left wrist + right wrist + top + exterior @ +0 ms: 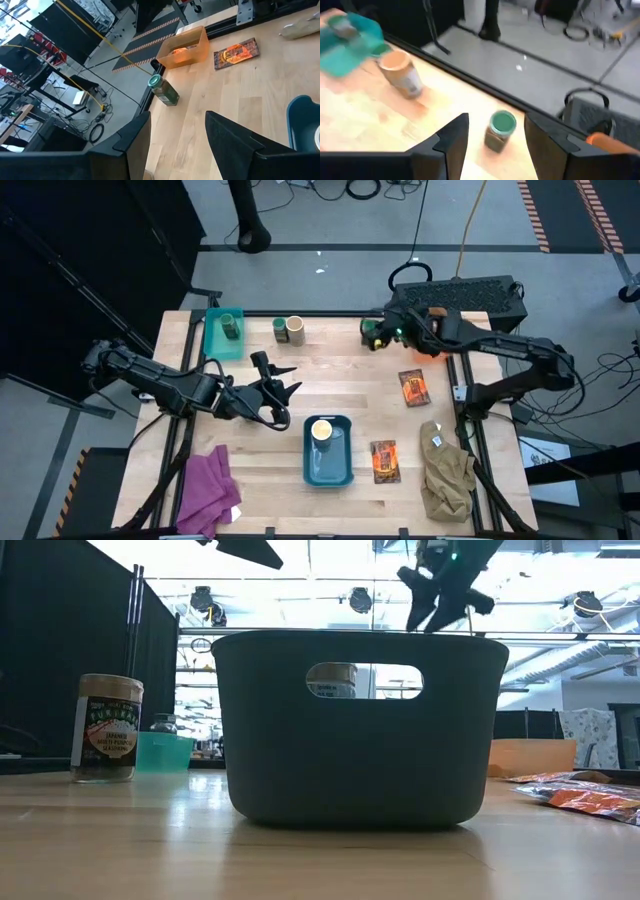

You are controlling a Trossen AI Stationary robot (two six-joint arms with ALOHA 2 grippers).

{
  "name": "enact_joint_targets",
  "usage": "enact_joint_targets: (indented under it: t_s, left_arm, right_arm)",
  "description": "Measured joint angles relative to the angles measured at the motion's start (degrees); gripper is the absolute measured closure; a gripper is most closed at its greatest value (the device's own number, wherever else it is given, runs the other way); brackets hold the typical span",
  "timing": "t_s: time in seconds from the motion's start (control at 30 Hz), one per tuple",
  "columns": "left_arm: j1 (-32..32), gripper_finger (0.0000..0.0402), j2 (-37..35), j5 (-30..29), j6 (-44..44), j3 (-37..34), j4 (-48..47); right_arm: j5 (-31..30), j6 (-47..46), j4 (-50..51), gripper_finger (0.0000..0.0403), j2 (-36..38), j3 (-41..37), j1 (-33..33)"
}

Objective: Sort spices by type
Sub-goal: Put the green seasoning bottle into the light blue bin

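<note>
Right tool [492, 135] gapes empty above a green-lidded jar [499, 131] — its label unreadable — left tool [283, 390] open too.

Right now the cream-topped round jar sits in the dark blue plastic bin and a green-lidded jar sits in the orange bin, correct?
Not quite. The cream-topped round jar is in the dark blue plastic bin, but the binned green-lidded jar sits in the teal bin, not an orange one. The high view shows it.

Purple cloth [207, 488]: crumpled, table's 7 o'clock corner.
Khaki cloth [446, 471]: bunched, 4 o'clock edge.
Blue bin [327, 461]: 6 o'clock.
Teal bin [222, 335]: 11 o'clock.
Orange bin [183, 47]: 1 o'clock edge.
</note>
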State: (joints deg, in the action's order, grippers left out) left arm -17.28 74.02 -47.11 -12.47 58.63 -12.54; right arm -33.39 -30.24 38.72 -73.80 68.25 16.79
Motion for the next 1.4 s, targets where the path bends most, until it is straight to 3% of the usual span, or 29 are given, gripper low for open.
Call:
enact_joint_targets:
  t_s: [0.17,0.5,0.8,1.4]
  left_arm:
    - [0.0,0.0207,0.0,0.0,0.0,0.0,0.0]
    - [0.0,0.0207,0.0,0.0,-0.5,0.0,0.0]
    - [0.0,0.0207,0.0,0.0,-0.5,0.0,-0.5]
    - [0.0,0.0207,0.0,0.0,-0.5,0.0,-0.5]
  right_arm:
    - [7.6,-2.8,1.6,0.0216,-4.4,-0.1,6.9]
    - [15.5,-0.7,-1.6,0.0151,-14.0,0.0,15.3]
    - [15.8,-0.2,-5.0,0.0112,-19.5,0.0,15.5]
    - [14.0,0.9,-9.4,0.011,-26.7,-0.1,16.0]
